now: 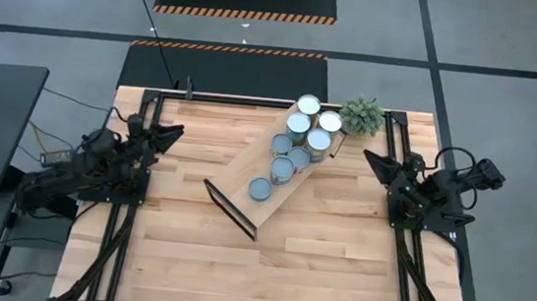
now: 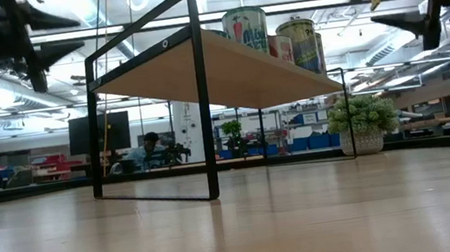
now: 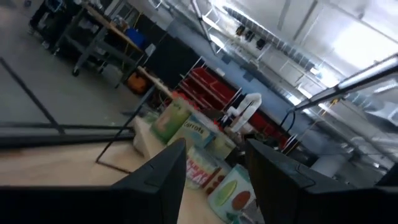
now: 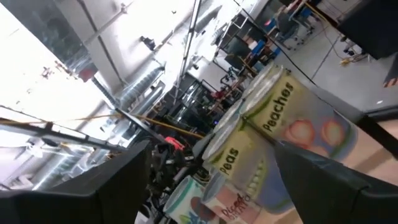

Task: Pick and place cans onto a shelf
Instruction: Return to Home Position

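Your left end effector [image 1: 169, 135] hangs released, fingers apart, at the left edge of the bench [image 1: 189, 261]. Your right end effector [image 1: 374, 162] is likewise released at the right edge. Eight cans [image 1: 299, 158] stand on the slanted shelf [image 1: 237, 203] between them, most crowded toward the potted plant [image 1: 362, 115].

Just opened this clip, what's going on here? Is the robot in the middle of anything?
Nothing is being handled right now. The left gripper and right gripper hang at opposite sides of the table, jaws open and empty. Eight cans stand on the shelf, which lies diagonally mid-table. Most are clustered toward its far end beside a small potted plant. No can shows on the bare tabletop, so the stocking looks done.
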Controlling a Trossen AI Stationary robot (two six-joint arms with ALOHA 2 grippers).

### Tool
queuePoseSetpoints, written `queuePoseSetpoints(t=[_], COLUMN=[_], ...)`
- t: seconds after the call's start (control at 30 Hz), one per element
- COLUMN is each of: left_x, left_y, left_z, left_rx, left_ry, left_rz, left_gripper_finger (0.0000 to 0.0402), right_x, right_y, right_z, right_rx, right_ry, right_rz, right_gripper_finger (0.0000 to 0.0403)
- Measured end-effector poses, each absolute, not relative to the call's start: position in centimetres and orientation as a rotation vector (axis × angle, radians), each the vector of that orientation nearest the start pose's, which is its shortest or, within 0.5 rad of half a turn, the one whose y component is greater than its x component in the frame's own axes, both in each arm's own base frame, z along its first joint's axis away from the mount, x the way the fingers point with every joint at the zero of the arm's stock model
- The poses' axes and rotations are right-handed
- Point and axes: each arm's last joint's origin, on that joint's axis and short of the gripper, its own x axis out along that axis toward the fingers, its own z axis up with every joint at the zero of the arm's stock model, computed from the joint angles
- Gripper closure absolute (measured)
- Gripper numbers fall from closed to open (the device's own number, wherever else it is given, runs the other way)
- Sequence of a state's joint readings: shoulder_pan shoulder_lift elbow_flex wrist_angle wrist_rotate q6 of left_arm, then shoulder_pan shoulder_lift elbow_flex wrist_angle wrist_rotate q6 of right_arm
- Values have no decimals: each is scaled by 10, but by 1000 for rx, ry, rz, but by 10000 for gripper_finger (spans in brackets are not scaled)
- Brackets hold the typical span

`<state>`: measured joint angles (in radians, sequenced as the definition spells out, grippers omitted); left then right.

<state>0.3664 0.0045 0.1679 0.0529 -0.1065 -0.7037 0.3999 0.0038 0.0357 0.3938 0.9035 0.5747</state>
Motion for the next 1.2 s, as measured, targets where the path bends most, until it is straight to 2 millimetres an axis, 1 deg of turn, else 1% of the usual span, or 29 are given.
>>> queuePoseSetpoints(t=[0.1, 0.27, 0.43, 0.57, 0.67, 0.7, 0.83, 0.97, 1.03, 1.13, 1.2], left_x=[82, 88, 91, 94, 95, 95, 97, 99, 99, 99, 99], left_y=[35, 35, 27, 20, 17, 17, 14, 14, 14, 14, 14], left_z=[208, 188, 185, 178, 172, 172, 169, 168, 168, 168, 168], left_rx=[-702, -748, -770, -775, -770, -751, -548, -240, -137, -66, -64], left_ry=[-385, -418, -364, -286, -217, -207, -107, -40, -23, -15, -17], left_rz=[375, 373, 351, 342, 355, 348, 282, 278, 278, 278, 278], left_gripper_finger=[230, 246, 278, 300, 310, 313, 317, 316, 314, 312, 311], right_x=[83, 84, 86, 88, 88, 89, 90, 91, 91, 91, 91], right_y=[9, 5, 1, -1, -2, -2, -2, -2, -2, -2, -2], right_z=[197, 196, 193, 191, 187, 185, 176, 171, 172, 172, 172], right_rx=[836, 839, 827, 822, 767, 725, 545, 298, 205, 145, 141], right_ry=[-463, -477, -467, -455, -413, -389, -264, -143, -119, -100, -99], right_rz=[-407, -421, -453, -444, -497, -530, -580, -605, -609, -612, -612], right_gripper_finger=[57, 57, 62, 89, 111, 116, 125, 124, 124, 124, 124])
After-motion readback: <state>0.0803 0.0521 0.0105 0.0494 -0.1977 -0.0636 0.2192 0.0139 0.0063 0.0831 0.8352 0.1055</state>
